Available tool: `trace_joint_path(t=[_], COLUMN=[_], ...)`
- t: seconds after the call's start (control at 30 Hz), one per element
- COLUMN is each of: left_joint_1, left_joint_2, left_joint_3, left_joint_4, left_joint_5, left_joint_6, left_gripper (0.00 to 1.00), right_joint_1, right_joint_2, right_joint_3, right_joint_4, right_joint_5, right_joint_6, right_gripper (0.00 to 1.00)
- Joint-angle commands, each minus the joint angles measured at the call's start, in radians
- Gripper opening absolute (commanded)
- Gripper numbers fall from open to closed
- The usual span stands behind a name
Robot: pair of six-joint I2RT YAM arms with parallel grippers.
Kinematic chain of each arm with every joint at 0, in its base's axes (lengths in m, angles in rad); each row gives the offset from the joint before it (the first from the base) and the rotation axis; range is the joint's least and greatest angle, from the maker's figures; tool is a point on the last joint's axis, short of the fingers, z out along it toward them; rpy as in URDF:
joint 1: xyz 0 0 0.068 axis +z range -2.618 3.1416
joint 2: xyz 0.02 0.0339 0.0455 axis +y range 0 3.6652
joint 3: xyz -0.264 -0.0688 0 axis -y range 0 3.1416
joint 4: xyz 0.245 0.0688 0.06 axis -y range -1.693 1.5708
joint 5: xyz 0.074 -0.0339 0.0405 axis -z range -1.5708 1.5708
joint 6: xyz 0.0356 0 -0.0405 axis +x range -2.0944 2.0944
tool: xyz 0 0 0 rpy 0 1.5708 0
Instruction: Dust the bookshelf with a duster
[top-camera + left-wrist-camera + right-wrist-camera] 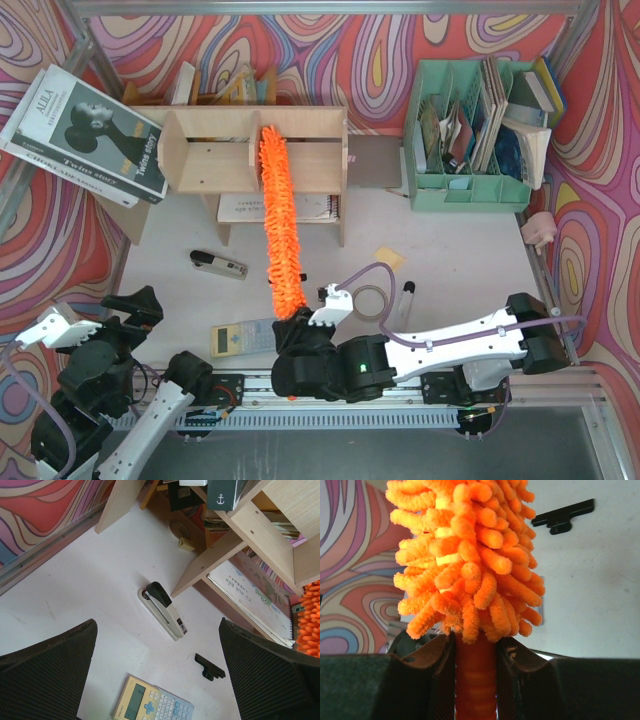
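Dusting seems begun but far from done: the right gripper (295, 325) jaws clamp the duster (280, 215) handle, its fluffy head reaching across the bookshelf (215, 150) top at the table (450, 250) far edge, while the left gripper (157, 670) jaws gape empty.

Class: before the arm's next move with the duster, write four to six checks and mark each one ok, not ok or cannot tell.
1. Right end effector shut on the duster handle: ok.
2. Duster tip over the bookshelf: ok.
3. Tip pressing on the wood: cannot tell.
4. Left end effector open, apart from the duster: ok.
5. Stapler lying off to the duster's side on the table: ok.
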Motion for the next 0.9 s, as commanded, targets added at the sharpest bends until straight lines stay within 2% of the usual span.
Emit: trace_joint_path(t=[0.0, 0.17, 0.27, 0.33, 0.37, 0.5, 0.57, 0.7, 0.87], left_joint_1=[-0.005, -0.005, -0.005, -0.005, -0.005, -0.006, -0.005, -0.005, -0.007], left_joint_2=[0.002, 0.002, 0.001, 0.000, -0.002, -0.010, -0.011, -0.010, -0.010], left_joint_3=[-0.001, -0.002, -0.002, -0.001, -0.001, -0.001, -0.001, -0.001, -0.002], left_joint_4=[-0.013, -0.013, -0.013, -0.013, -0.013, -0.013, -0.013, -0.013, -0.013], left_joint_5=[-0.015, -0.013, -0.013, -0.013, -0.013, -0.014, -0.015, -0.013, -0.013], left_joint_6=[0.000, -0.001, 0.000, -0.001, -0.001, -0.002, -0.003, -0.003, -0.001], left_gripper=[0.98, 0.98, 0.98, 0.98, 0.98, 0.98, 0.98, 0.98, 0.98], right_joint_1=[0.009, 0.009, 0.009, 0.008, 0.008, 0.008, 0.009, 0.009, 0.009], right_joint_2=[-0.023, -0.015, 0.006, 0.017, 0.016, -0.013, -0.014, 0.016, 0.004], right_joint_3=[0.052, 0.095, 0.123, 0.132, 0.126, 0.036, 0.021, 0.077, 0.066], right_joint_4=[-0.347, -0.632, -0.678, -0.594, -0.508, -0.035, 0.098, 0.057, 0.132], right_joint_5=[0.131, 0.172, 0.176, 0.164, 0.157, 0.095, 0.069, 0.075, 0.071], right_joint_6=[0.302, 0.583, 0.618, 0.533, 0.441, -0.023, -0.119, -0.130, -0.201], right_gripper=[0.00, 0.00, 0.00, 0.00, 0.00, 0.00, 0.00, 0.00, 0.00])
